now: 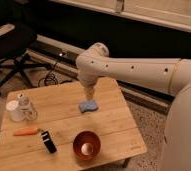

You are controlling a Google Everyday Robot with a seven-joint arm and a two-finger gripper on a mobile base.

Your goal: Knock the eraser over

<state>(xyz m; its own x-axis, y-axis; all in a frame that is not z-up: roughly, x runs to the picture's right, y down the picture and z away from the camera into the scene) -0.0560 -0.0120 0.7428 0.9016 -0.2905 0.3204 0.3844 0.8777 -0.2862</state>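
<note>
The eraser (49, 142), a small black block, lies flat near the front left of the wooden table (109, 125), just right of the orange carrot-shaped thing (26, 132). My gripper (90, 94) hangs from the white arm over the table's middle back, directly above the wavy-edged blue sponge pad (88, 106). The gripper is well to the right of and behind the eraser, not touching it.
A copper bowl (86, 145) stands at the front, right of the eraser. A white cup (14, 111) and a small clear bottle (27, 107) stand at the left edge. A black office chair (11, 47) is behind the table on the left.
</note>
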